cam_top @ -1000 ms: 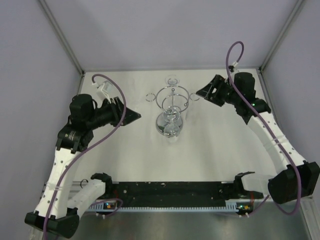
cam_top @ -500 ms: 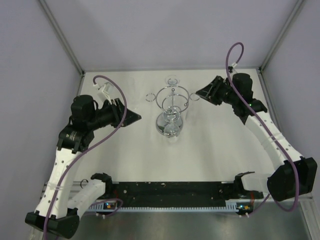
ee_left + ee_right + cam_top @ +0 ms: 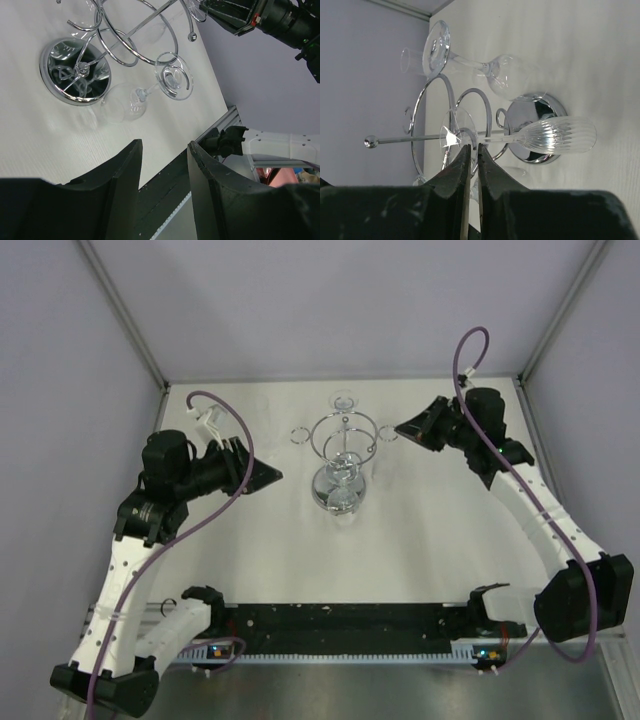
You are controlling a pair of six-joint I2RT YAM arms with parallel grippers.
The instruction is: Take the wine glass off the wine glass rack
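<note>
Top: rack [image 3: 343, 440] sits mid tabletop [image 3: 260, 560].
Left wrist: plain wine glass [image 3: 142, 94] hangs on rack loop. Left end effector [image 3: 164, 145] released, empty, well short of it.
Right wrist: right end effector [image 3: 472, 148] clenched to thin slit beside foot of ribbed wine glass [image 3: 550, 136], which is on rack. I can't tell if it grasps anything.

- Wine glass rack [image 3: 343, 440]: stands on the table [image 3: 250, 540], at the centre of the top view.
- Wine glass [image 3: 560, 135]: hangs bowl-down on the rack's right side, with its stem at the tips of the right gripper [image 3: 399, 427].
- Second glass [image 3: 345, 400]: hangs on the rack's upper side.
- Left gripper [image 3: 276, 474]: sits left of the rack, apart from it.
</note>
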